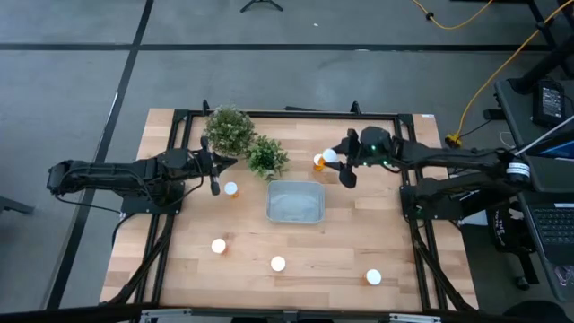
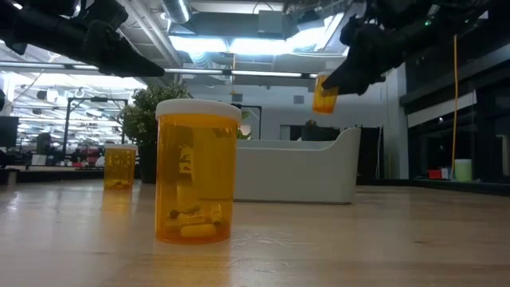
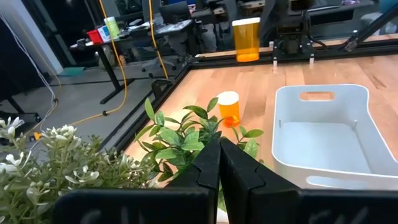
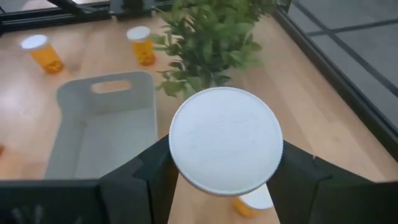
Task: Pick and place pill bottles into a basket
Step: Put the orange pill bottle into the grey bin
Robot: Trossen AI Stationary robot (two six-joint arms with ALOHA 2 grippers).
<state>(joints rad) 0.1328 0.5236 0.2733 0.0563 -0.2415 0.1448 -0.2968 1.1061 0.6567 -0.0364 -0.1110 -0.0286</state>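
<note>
The pale basket stands mid-table, also seen in the low view and the left wrist view. My right gripper is beyond the basket's far right corner, shut on an orange pill bottle with a white cap. A second bottle stands on the table just below it. Several more bottles stand on their bases on the wood. My left gripper hovers shut beside the plants, touching nothing. My right gripper pinches the pill bottle between its two fingers, one on either side just under the cap's rim. The cap hides the bottle's body. The fingers come from the table's right side, slanting down. The bottle hangs clear of the table, cap up.
Two bushy green potted plants stand behind the basket's far left corner. One bottle stands close to the low camera. A black frame runs round the table top.
</note>
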